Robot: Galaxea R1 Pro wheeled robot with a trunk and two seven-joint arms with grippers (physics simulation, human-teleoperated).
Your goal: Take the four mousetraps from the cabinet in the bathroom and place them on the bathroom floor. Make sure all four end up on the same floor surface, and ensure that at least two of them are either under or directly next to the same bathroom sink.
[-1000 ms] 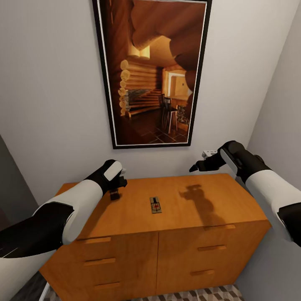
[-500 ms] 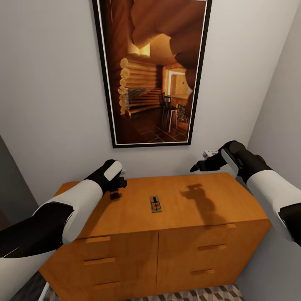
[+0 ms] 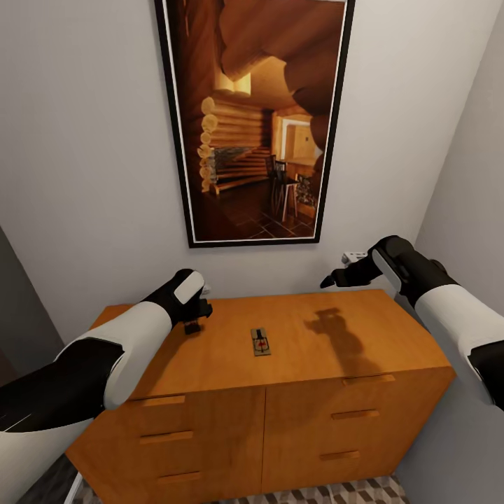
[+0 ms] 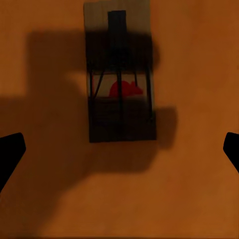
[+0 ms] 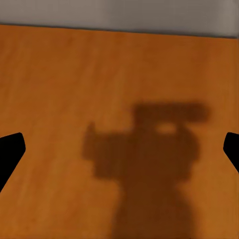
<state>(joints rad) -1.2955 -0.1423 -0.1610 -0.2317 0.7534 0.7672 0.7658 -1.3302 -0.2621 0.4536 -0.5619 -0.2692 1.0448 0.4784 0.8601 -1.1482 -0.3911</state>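
Note:
The orange-brown wooden cabinet [image 3: 308, 392] stands against the wall in front of me. One mousetrap [image 3: 261, 342], a small tan board with dark wire and a red mark, lies in the middle of its top. Another mousetrap [image 4: 120, 82] lies in shadow directly beneath my left gripper [image 4: 119, 154], which hangs open just above the cabinet top near its back left [image 3: 192, 318]. My right gripper [image 3: 332, 280] hovers open above the top's back right part, with only bare wood and its own shadow between its fingers [image 5: 119, 154]. The bathroom sink is out of view.
A large framed picture [image 3: 255, 119] hangs on the wall above the cabinet. A grey side wall [image 3: 469, 175] closes in on the right, close to my right arm. A strip of patterned bathroom floor [image 3: 336, 493] shows below the drawers.
My right gripper has drifted slightly to the right. The left gripper and both mousetraps have stayed where they were.

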